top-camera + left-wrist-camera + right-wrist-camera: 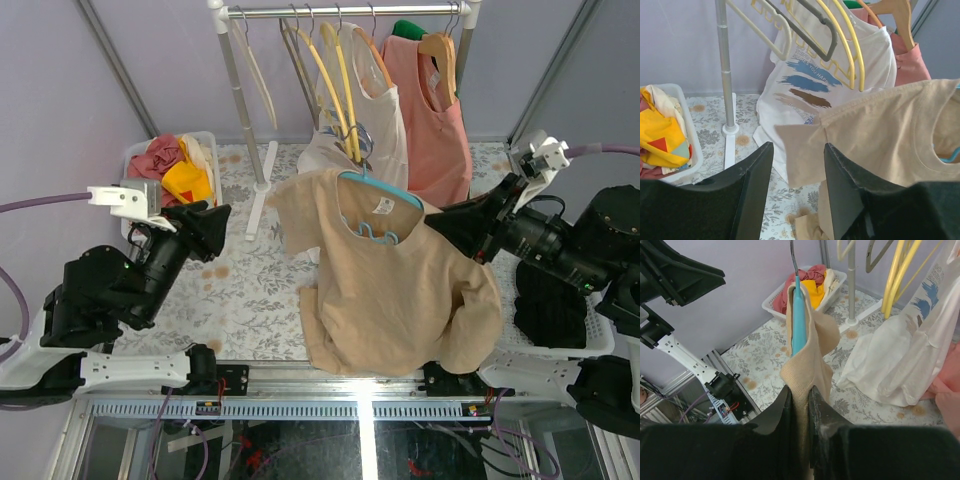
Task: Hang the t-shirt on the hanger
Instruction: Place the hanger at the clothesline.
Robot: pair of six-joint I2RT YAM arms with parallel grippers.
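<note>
T-shirt (400, 290) hangs pinched in right claw (800, 390), apart from left claw (797, 146).

Black arms (150, 270), white bases (130, 370), lilac cables (40, 203).

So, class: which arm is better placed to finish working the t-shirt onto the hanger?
Probably the left. The left gripper is open and empty, facing the t-shirt's free sleeve. The right gripper is clamped on the t-shirt's other shoulder and holds it and the hanger up.
</note>
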